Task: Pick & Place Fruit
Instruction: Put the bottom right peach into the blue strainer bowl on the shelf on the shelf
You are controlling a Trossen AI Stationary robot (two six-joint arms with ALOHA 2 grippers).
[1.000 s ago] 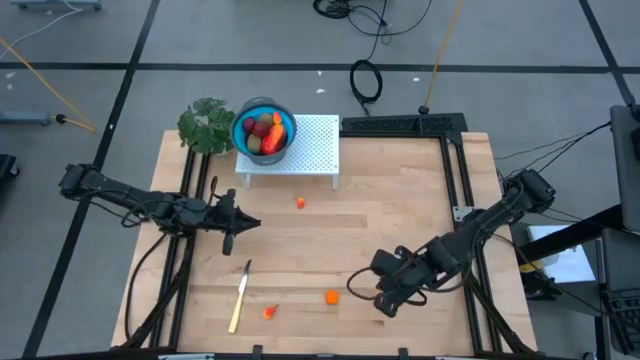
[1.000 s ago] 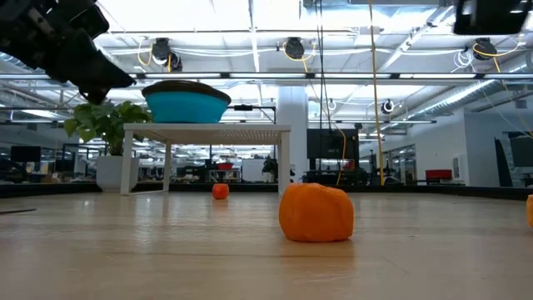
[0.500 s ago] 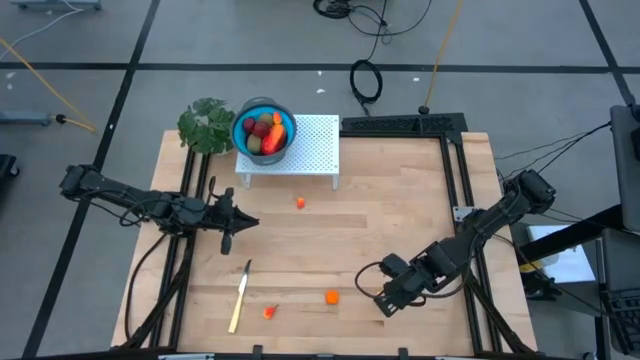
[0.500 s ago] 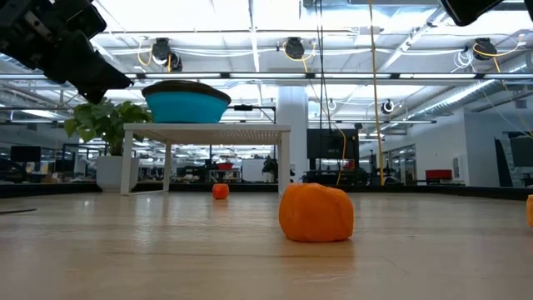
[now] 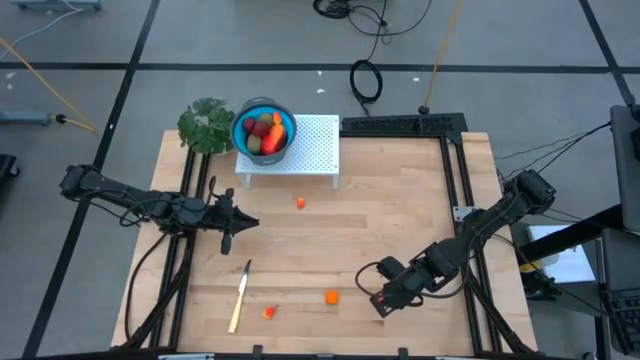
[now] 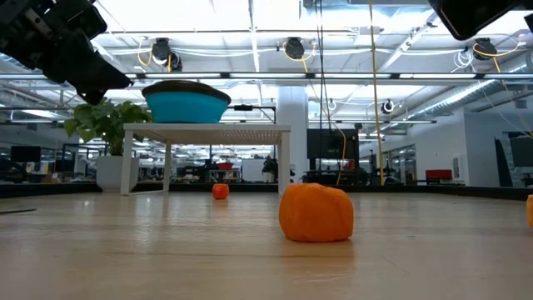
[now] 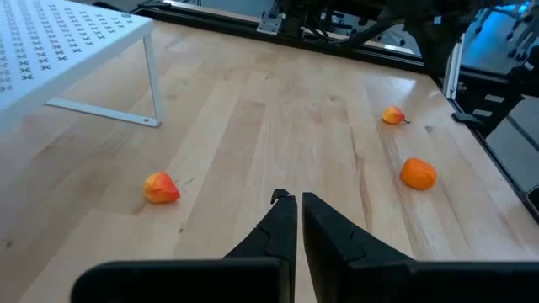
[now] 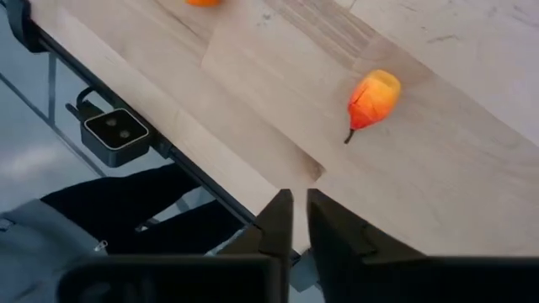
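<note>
A blue bowl (image 5: pixel 265 128) holding several fruit stands on a white perforated stand (image 5: pixel 305 150) at the table's far side. Three small orange fruit lie loose on the wood: one near the stand (image 5: pixel 300 202), a round one (image 5: pixel 331 296) and a pear-shaped one (image 5: pixel 268 312) near the front edge. My right gripper (image 5: pixel 384 302) hovers to the right of the round one, slanting down, its fingers (image 8: pixel 278 210) together and holding nothing. My left gripper (image 5: pixel 228 238) hangs shut at mid-left, above the table, holding nothing.
A pale-handled knife (image 5: pixel 240 295) lies near the front left. A green plant (image 5: pixel 205 125) stands left of the bowl. Black rails (image 5: pixel 455 170) run along the table's sides. A small camera box (image 8: pixel 118 135) sits at the front edge.
My right gripper has come down toward the table near the front edge and has rolled about its own axis. The fruit and my left gripper have stayed put.
</note>
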